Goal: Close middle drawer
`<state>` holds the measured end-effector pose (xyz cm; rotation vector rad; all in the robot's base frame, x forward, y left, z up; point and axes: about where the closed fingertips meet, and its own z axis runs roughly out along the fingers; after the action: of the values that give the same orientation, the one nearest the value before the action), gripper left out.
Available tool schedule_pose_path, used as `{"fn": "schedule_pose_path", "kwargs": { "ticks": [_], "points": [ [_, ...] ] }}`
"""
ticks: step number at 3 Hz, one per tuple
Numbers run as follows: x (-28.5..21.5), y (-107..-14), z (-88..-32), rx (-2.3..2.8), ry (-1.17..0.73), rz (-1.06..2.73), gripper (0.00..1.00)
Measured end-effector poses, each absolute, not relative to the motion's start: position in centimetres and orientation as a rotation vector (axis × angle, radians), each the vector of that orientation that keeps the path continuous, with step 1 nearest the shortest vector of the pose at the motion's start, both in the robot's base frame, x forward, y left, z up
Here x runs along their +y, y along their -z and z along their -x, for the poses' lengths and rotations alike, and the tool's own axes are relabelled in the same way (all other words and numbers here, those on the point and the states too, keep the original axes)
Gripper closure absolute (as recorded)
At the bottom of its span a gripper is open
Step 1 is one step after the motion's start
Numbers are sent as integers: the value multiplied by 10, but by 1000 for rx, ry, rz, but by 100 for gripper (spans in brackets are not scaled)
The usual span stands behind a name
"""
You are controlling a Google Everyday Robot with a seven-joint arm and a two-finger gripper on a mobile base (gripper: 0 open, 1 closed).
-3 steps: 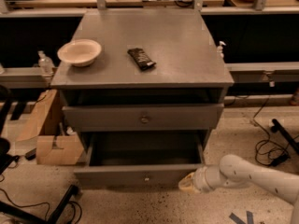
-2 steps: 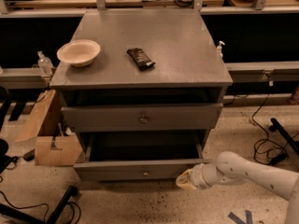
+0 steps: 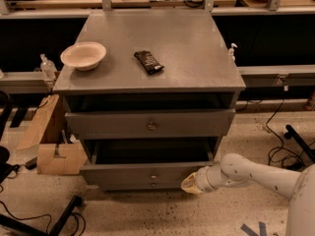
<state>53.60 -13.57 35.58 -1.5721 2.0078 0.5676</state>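
Note:
The grey cabinet (image 3: 157, 43) has three drawers. The middle drawer (image 3: 123, 173) has a low flat front with a tiny knob (image 3: 153, 176). It stands partly pulled out, and its dark box (image 3: 147, 152) is open to view. My gripper (image 3: 191, 183), cream-tipped on a white arm (image 3: 256, 173), comes in from the lower right. It rests against the right end of the middle drawer's front. Above it is the taller drawer front with a larger knob (image 3: 151, 127). The bottom drawer front (image 3: 138, 185) shows just under the middle one.
A cream bowl (image 3: 83, 55) and a dark packet (image 3: 148, 62) lie on the cabinet top. Cardboard boxes (image 3: 54, 156) stand on the floor at the left. Cables (image 3: 283, 154) lie at the right, and a black stand leg (image 3: 61, 215) at the lower left.
The middle drawer has slid back into the cabinet, so less of its box shows. My gripper has moved with its front, toward the cabinet.

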Motion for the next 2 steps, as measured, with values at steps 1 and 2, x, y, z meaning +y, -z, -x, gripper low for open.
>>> {"fn": "schedule_pose_path", "kwargs": {
  "ticks": [1,2],
  "points": [
    [-123,-361,-564,1989,-529,1604,100],
    [-123,-361,-564,1989,-529,1604,100]
  ]
}}
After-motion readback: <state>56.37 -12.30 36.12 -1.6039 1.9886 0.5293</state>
